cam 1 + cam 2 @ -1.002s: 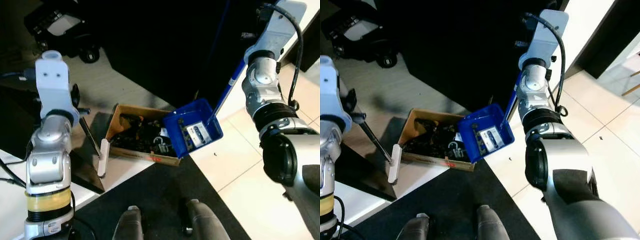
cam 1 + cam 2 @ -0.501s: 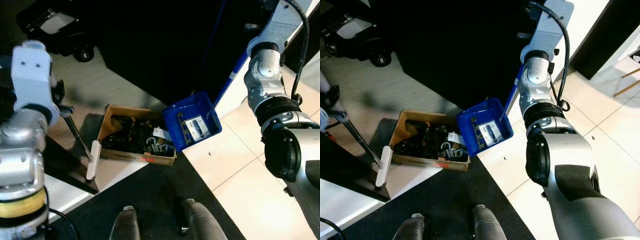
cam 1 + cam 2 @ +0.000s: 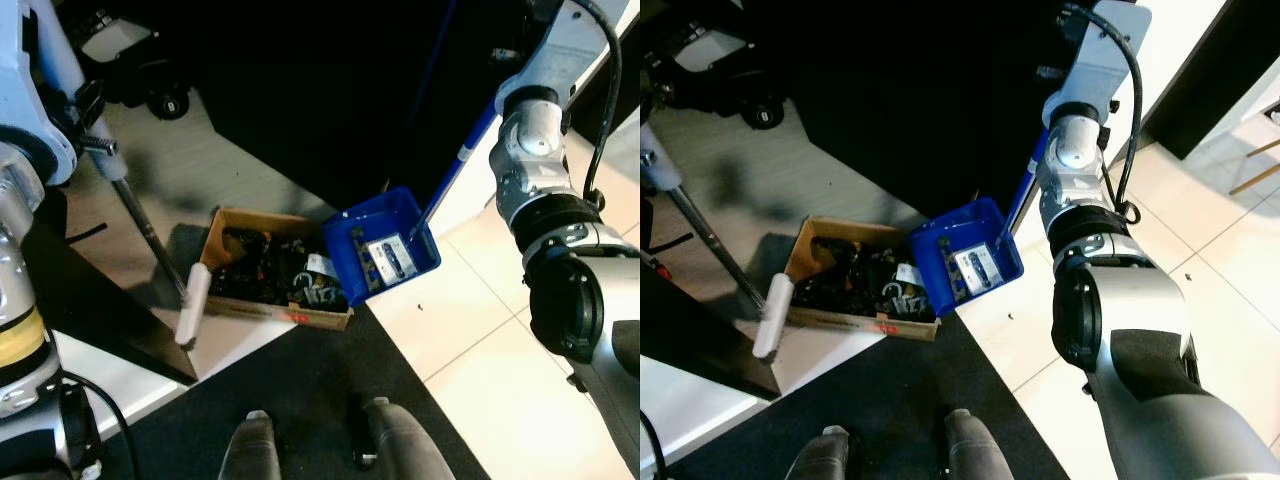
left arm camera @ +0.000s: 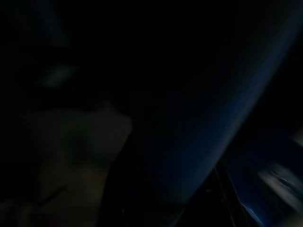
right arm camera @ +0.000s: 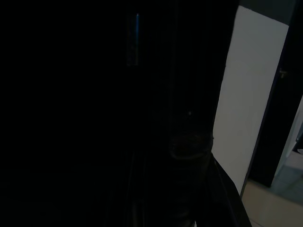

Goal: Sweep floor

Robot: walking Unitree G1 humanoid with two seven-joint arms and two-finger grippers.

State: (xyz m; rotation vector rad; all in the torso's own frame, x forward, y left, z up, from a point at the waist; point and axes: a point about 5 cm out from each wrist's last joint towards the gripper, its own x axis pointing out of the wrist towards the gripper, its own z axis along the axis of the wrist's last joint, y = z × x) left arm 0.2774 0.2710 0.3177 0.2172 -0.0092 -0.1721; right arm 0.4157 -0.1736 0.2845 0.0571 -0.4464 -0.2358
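No legible text, label or number anywhere.

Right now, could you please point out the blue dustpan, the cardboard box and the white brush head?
blue dustpan (image 3: 372,228), left eye view, back wall.
cardboard box (image 3: 262,217), left eye view, far rim.
white brush head (image 3: 192,305), left eye view, middle.

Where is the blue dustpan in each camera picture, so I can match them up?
Left eye view: blue dustpan right of centre, touching the cardboard box at its right end.
Right eye view: dustpan near centre, same box to its left.
Wrist views: too dark to tell.
Shared landmark: the cardboard box.
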